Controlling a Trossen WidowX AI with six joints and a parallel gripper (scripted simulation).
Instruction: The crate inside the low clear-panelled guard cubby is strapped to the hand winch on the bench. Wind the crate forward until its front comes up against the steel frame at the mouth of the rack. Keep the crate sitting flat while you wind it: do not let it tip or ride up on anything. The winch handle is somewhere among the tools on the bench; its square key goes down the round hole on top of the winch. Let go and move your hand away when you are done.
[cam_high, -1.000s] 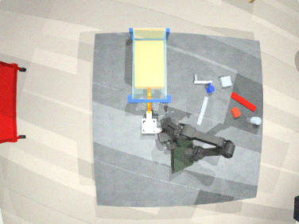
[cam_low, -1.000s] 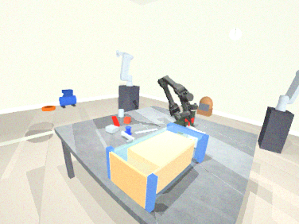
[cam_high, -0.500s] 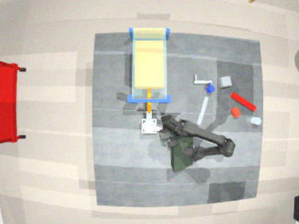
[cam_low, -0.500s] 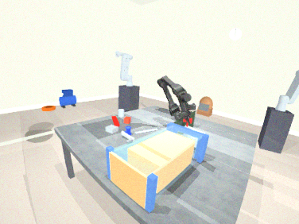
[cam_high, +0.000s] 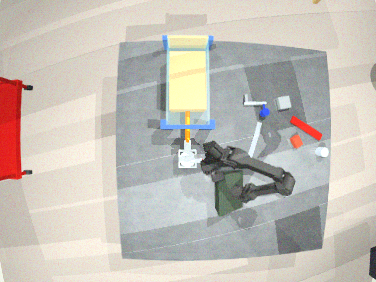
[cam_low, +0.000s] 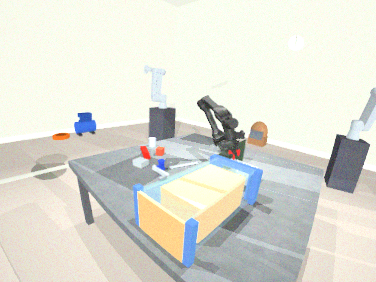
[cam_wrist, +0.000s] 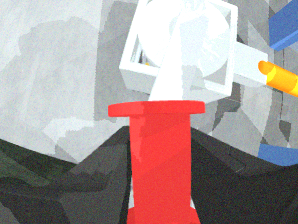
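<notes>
My gripper (cam_high: 205, 159) (cam_low: 231, 150) (cam_wrist: 153, 133) is shut on the red grip of the winch handle (cam_wrist: 158, 163). The handle's white arm (cam_wrist: 169, 76) reaches up onto the round top of the white winch (cam_high: 187, 159) (cam_wrist: 222, 23). I cannot tell how deep the key sits. An orange strap (cam_high: 187, 127) (cam_wrist: 280, 76) runs from the winch into the clear-panelled cubby. The tan crate (cam_high: 187, 82) (cam_low: 205, 192) sits flat inside, its front a little short of the blue frame (cam_high: 170, 126) (cam_low: 255, 185) at the mouth.
Loose tools lie to the right of the cubby: a white L-piece (cam_high: 252, 102), a blue knob (cam_high: 265, 112), a white bar (cam_high: 256, 140), a grey cube (cam_high: 284, 103), a red bar (cam_high: 306, 128), a red block (cam_high: 296, 141), a white cylinder (cam_high: 322, 151). The arm's green base (cam_high: 227, 192) stands beside the winch.
</notes>
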